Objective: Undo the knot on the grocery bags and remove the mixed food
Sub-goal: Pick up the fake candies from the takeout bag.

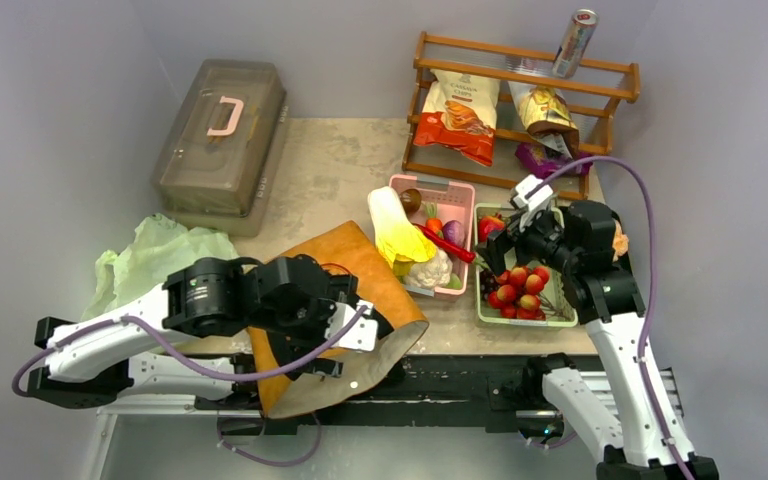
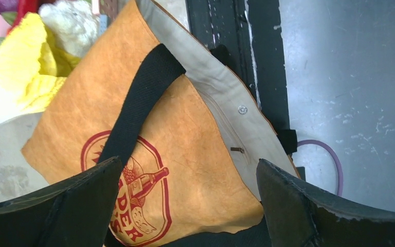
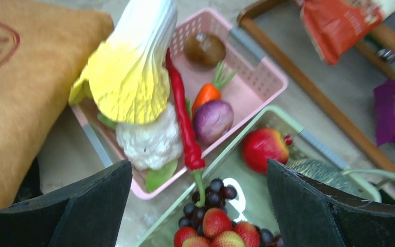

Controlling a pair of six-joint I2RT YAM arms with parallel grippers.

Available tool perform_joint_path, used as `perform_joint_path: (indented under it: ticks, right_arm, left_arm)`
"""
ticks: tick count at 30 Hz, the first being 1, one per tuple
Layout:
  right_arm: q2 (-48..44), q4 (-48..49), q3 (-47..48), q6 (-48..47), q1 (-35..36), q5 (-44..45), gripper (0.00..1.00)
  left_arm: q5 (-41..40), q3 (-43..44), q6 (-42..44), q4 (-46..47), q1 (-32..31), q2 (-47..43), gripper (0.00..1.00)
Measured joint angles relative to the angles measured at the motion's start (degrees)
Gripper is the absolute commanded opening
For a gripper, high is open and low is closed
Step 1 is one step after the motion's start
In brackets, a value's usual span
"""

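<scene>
Beige tabletop (image 1: pixel 330 170), grey walls. Landmark: pink basket (image 1: pixel 460 187), holding cabbage (image 1: pixel 395 225), red chilli (image 1: pixel 450 247) and purple onion (image 3: pixel 212 120).

Mustard tote (image 1: pixel 360 270) lies on its side just left of the basket. Left gripper (image 2: pixel 190 170) is above it, jaws wide, holding nothing.

Pale-green plastic bag (image 1: pixel 150 255) is crumpled, well left of the basket.

Right gripper (image 3: pixel 199 170) is spread and empty over the green basket (image 1: pixel 525 321) just right of the pink one, red fruits (image 1: pixel 520 285) inside.

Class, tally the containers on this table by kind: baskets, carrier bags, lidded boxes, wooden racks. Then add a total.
Baskets: 2 (pink basket, green basket)
Carrier bags: 2 (mustard tote, pale-green plastic bag)
Lidded boxes: 1 (grey-brown box)
Wooden racks: 1 (rack)
Total: 6
</scene>
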Motion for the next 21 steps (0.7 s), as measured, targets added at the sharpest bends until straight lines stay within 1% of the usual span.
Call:
perform_joint_path:
  ticks: [4, 8, 10, 13, 14, 15, 17, 19, 20, 21]
  right_arm:
    - [-0.5, -2.4, -3.7, -4.1, 0.1, -1.0, 0.99]
    - [-2.4, -2.8, -5.4, -8.2, 0.1, -2.0, 0.99]
    - [-3.8, -3.5, -5.8, -10.5, 0.1, -2.4, 0.99]
    - [-3.8, -5.1, -5.2, -13.7, 0.1, -3.9, 0.99]
    - [-3.8, -5.7, -5.0, -14.7, 0.1, -4.6, 0.99]
    - [-3.7, -6.1, -4.7, -15.4, 0.1, -5.2, 0.99]
    - [-3.8, -6.7, -4.5, -16.5, 0.1, -7.4, 0.99]
    - [-4.9, -6.6, -4.5, -16.3, 0.1, -10.3, 0.99]
    - [-5.3, -6.3, -4.5, -15.8, 0.1, -12.3, 0.99]
    - [-5.1, -6.3, -4.1, -15.0, 0.1, -14.6, 0.99]
  left_arm:
    - [0.0, -0.9, -1.1, -1.0, -0.5, 2.7, 1.00]
    - [-1.9, -5.9, -1.9, -0.4, -4.8, 3.9, 1.00]
    - [-4.5, -8.5, -1.8, 0.1, -7.0, 3.8, 1.00]
    - [-12.2, -12.3, -0.4, 1.1, -9.2, 4.4, 0.99]
    - [-14.7, -13.0, 0.2, 1.2, -9.4, 4.9, 0.92]
    - [-17.1, -13.4, 0.5, 1.2, -9.5, 5.6, 0.79]
    - [-20.7, -13.4, 1.3, 1.9, -8.6, 6.0, 0.41]
    - [-21.6, -11.9, 1.7, 1.9, -5.3, 5.9, 0.07]
    - [-21.5, -10.2, 1.8, 1.7, -2.4, 5.9, 0.00]
    - [-21.1, -7.6, 1.9, 1.2, 1.1, 6.2, 0.00]
